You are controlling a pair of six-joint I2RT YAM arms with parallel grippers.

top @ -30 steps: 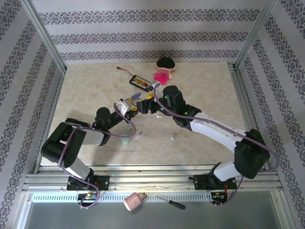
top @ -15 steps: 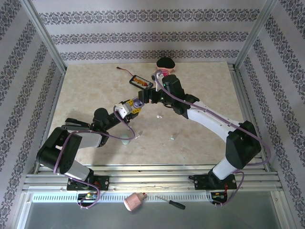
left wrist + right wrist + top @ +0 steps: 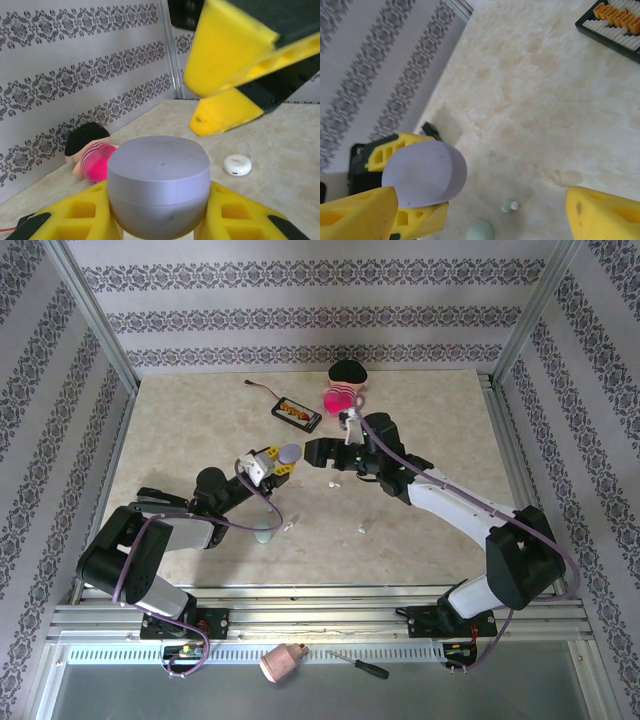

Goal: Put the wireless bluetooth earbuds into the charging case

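Left gripper (image 3: 279, 460) is clamped on the lavender charging case (image 3: 290, 452), held above the table (image 3: 190, 420) with its lid apparently shut. Right gripper (image 3: 312, 450) sits just beside the case, jaws wide apart and empty. A white earbud (image 3: 333, 483) lies on the table near the case, a mint earbud (image 3: 360, 530) farther from it toward the arm bases. Each is probably light, rigid and slick, best pinched across its broadest part.

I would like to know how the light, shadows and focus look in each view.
Top external view: even light, soft shadows on the table, no glare. Left wrist view: the lavender case fairly sharp, the doll behind it softer. Right wrist view: the right end effector, its yellow fingers slightly blurred.
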